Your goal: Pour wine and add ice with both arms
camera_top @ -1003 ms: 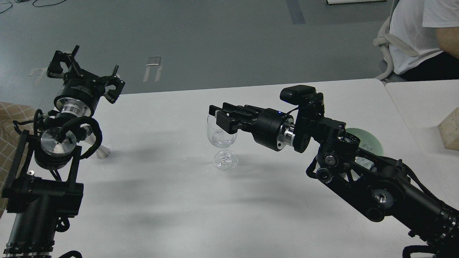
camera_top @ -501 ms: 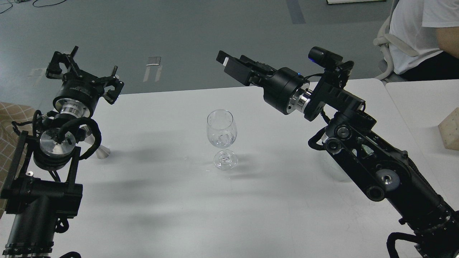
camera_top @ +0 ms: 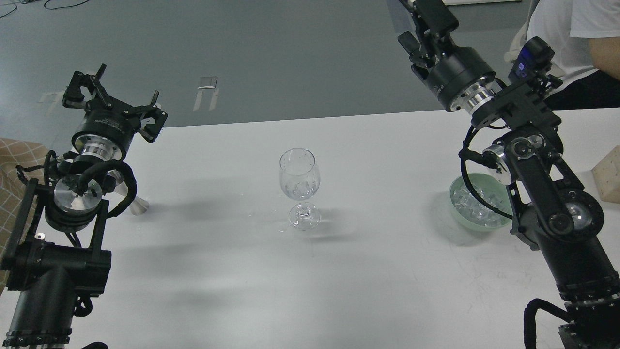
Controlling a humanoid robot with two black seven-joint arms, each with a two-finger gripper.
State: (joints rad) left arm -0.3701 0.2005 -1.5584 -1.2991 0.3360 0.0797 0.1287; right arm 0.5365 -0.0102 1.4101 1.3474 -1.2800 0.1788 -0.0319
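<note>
Right gripper (camera_top: 420,9) swung up and away from stemmed glass (camera_top: 300,186) since a second ago, fingers cropped, state unclear. Left gripper (camera_top: 112,93) unmoved, splayed open, empty. Ice (camera_top: 477,206) heaped in green bowl (camera_top: 455,215).

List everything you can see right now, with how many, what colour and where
Wine glass: one, clear, upright at the table's middle, something clear in its bowl.
Bowl: one, pale green, right side of the table, partly behind the right arm.
Ice: a heap of clear cubes in the bowl.
Metal cup: one, silver, left side of the table, mostly hidden by the left arm.
Table: one, white.
Block: one, beige, at the right edge.
Person: one, white shirt, seated top right.
Left gripper: black, open, raised over the table's far left edge.
Right gripper: black, raised at the top edge, fingers cut off.
</note>
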